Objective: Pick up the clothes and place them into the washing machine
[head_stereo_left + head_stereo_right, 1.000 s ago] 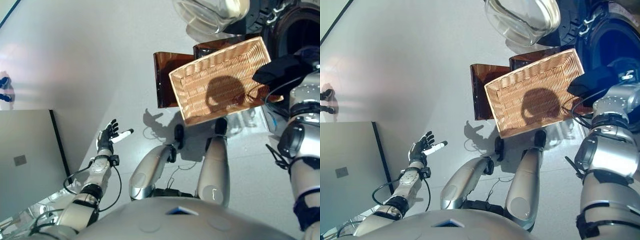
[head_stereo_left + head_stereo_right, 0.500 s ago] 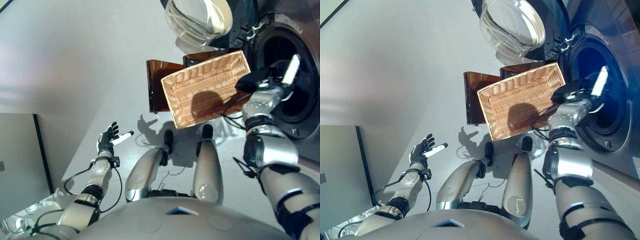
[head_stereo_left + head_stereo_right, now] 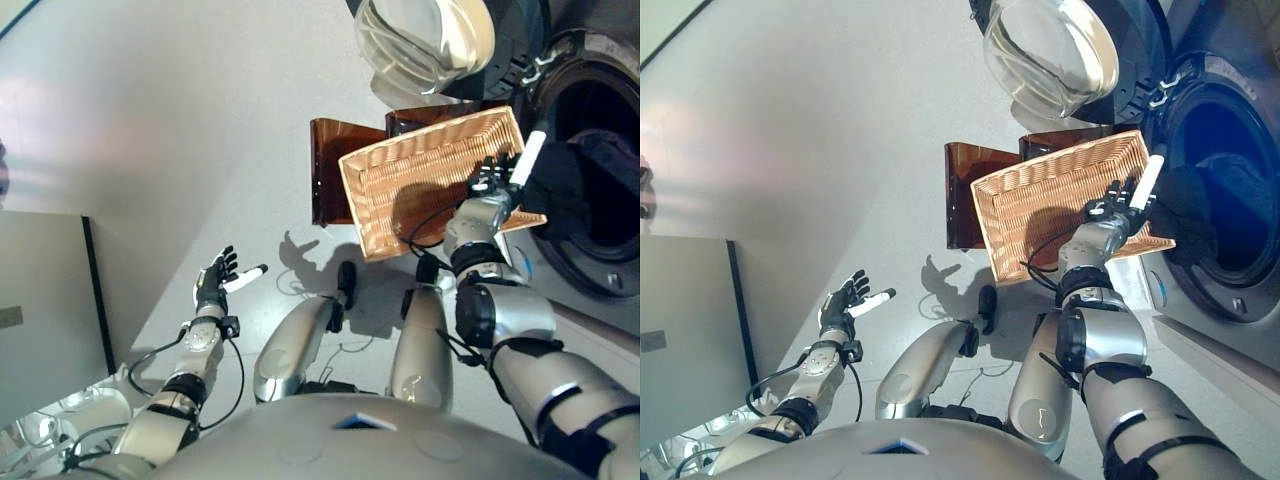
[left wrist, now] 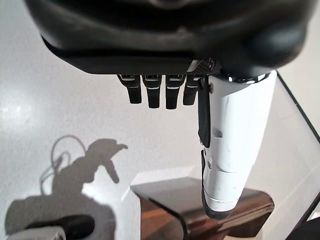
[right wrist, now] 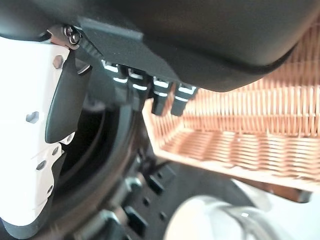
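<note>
A dark garment (image 3: 578,178) hangs over the rim of the washing machine's round drum (image 3: 1237,262), only partly inside, at the right. My right hand (image 3: 494,177) hovers open over the right end of the wicker basket (image 3: 412,188), just left of the drum mouth, holding nothing. Its white-covered thumb (image 5: 34,141) and straight fingers (image 5: 156,96) show in the right wrist view, with the basket (image 5: 260,131) past them. The basket's inside shows no clothes. My left hand (image 3: 214,283) is held open above the floor at the lower left, its thumb (image 4: 234,145) extended and nothing in it.
The machine's glass door (image 3: 424,42) stands swung open behind the basket. The basket rests on a brown translucent stand (image 3: 332,160). A grey cabinet (image 3: 38,310) stands at the left edge. Pale floor spreads between the cabinet and the stand.
My right hand has drawn back from the drum, open beside the basket. The camera shifted only a little meanwhile.
</note>
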{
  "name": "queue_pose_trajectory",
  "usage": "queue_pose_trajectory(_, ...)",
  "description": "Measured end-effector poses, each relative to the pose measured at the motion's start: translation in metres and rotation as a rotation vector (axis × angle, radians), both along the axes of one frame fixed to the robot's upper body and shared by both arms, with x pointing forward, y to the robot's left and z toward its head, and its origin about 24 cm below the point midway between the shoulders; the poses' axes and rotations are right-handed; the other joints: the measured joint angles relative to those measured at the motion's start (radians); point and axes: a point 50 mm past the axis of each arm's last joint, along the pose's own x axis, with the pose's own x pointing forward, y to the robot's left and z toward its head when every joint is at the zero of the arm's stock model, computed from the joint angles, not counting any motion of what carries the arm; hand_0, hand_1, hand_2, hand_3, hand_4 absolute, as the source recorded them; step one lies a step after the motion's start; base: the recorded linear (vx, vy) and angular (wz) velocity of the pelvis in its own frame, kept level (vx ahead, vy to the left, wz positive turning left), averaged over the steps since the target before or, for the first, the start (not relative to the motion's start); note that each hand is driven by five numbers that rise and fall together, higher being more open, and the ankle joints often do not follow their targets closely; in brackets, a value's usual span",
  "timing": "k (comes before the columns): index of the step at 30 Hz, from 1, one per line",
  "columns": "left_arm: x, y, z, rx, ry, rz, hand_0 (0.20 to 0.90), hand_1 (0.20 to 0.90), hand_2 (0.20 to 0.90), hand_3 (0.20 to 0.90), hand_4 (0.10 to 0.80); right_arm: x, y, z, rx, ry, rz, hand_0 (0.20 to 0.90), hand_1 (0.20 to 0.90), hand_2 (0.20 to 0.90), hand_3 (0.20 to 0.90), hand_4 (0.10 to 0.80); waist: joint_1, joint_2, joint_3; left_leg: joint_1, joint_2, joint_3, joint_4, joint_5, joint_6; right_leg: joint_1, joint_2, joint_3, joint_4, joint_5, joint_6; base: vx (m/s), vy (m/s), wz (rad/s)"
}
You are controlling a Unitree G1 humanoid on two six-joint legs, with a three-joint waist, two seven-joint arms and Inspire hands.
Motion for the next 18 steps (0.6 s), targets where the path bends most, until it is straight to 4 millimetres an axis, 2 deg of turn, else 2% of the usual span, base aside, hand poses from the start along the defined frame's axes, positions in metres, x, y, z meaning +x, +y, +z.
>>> queue_pose_trajectory(8, 0.004, -0.003, 0.004, -0.008, -0.029, -0.010, 0.900, 0.900, 0.900, 0.900, 0.800, -0.004, -0.017, 0.007, 0.036, -0.018, -0.101, 0.900, 0.900, 0.900, 0.900, 0.800, 0.011, 0.054, -0.007, -0.011, -0.017, 0.019, -0.002, -0.001, 0.008, -0.032, -0.011, 0.030, 0.017, 0.000, 0.010, 0.024, 0.073, -0.06)
queue_pose_trajectory(10, 0.005, -0.004, 0.005, -0.009, -0.033, -0.016, 0.900, 0.900, 0.900, 0.900, 0.800, -0.002, -0.022, 0.014, 0.034, -0.025, -0.124, 0.900, 0.900, 0.900, 0.900, 0.800, 0.025, 0.067, -0.009, -0.022, -0.020, 0.034, -0.005, -0.001, 0.012, -0.055, -0.010, 0.046, 0.020, 0.000, 0.012, 0.012, 0.051, -0.15)
queue_pose_trajectory(12, 0.006, -0.005, 0.006, -0.012, -0.043, -0.018, 0.900, 0.900, 0.900, 0.900, 0.800, -0.006, -0.036, 0.019, 0.031, -0.016, -0.167, 0.900, 0.900, 0.900, 0.900, 0.800, 0.027, 0.091, -0.016, -0.024, -0.026, 0.033, -0.009, 0.001, 0.015, -0.062, -0.013, 0.051, 0.029, -0.004, 0.017, 0.003, 0.028, -0.01)
queue_pose_trajectory(18, 0.012, -0.012, 0.012, -0.021, -0.079, -0.047, 0.900, 0.900, 0.900, 0.900, 0.800, -0.004, -0.046, 0.032, 0.056, -0.019, -0.216, 0.900, 0.900, 0.900, 0.900, 0.800, 0.030, 0.107, -0.026, -0.054, -0.032, 0.038, -0.009, 0.006, 0.019, -0.104, -0.017, 0.059, 0.051, -0.006, 0.015, 0.016, -0.002, 0.02)
